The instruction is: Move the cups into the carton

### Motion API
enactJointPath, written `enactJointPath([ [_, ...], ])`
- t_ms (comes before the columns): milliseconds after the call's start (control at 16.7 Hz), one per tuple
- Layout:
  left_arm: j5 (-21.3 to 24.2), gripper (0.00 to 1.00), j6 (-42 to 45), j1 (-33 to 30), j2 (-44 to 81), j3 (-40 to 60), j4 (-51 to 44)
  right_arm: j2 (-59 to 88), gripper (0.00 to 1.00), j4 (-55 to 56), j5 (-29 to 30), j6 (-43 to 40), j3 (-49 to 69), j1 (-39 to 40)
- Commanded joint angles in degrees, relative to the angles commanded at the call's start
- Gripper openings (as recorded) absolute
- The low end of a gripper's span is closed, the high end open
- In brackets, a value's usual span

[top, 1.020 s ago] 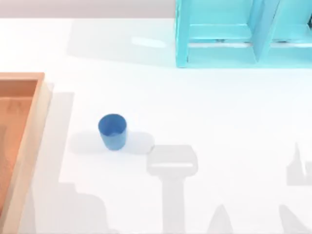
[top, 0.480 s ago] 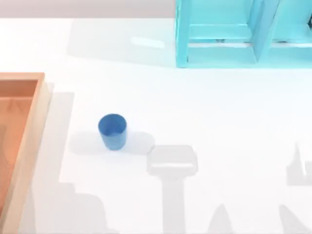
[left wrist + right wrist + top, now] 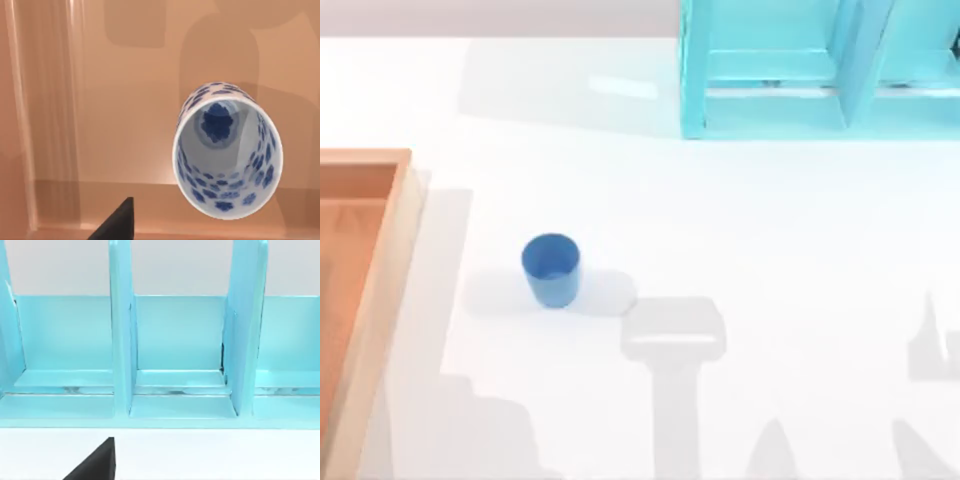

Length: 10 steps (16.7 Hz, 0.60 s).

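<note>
The plain blue cup (image 3: 551,268) stands upright on the white table, left of centre and to the right of the carton (image 3: 380,260). In the left wrist view the white cup with the blue speckled pattern (image 3: 227,157) is over the carton's wooden floor (image 3: 125,100), its mouth facing the camera. A dark part of my left gripper (image 3: 119,224) shows beside it, apart from the cup. A dark part of my right gripper (image 3: 95,464) shows in the right wrist view, facing the turquoise frame.
A turquoise frame structure (image 3: 820,70) with upright dividers stands at the back right of the table. The carton's raised rim (image 3: 395,215) runs along the left side. Arm shadows fall on the table's front.
</note>
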Motion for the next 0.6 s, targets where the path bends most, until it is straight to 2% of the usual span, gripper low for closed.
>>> enactJointPath([
  [420, 0.02, 1.00, 0.01, -0.05, -0.02, 0.19, -0.18, 0.00, 1.00, 0.00, 0.00, 0.00, 0.00, 0.00],
  [600, 0.21, 1.00, 0.03, -0.11, 0.14, 4.23, -4.13, 0.00, 1.00, 0.00, 0.00, 0.00, 0.00, 0.00],
])
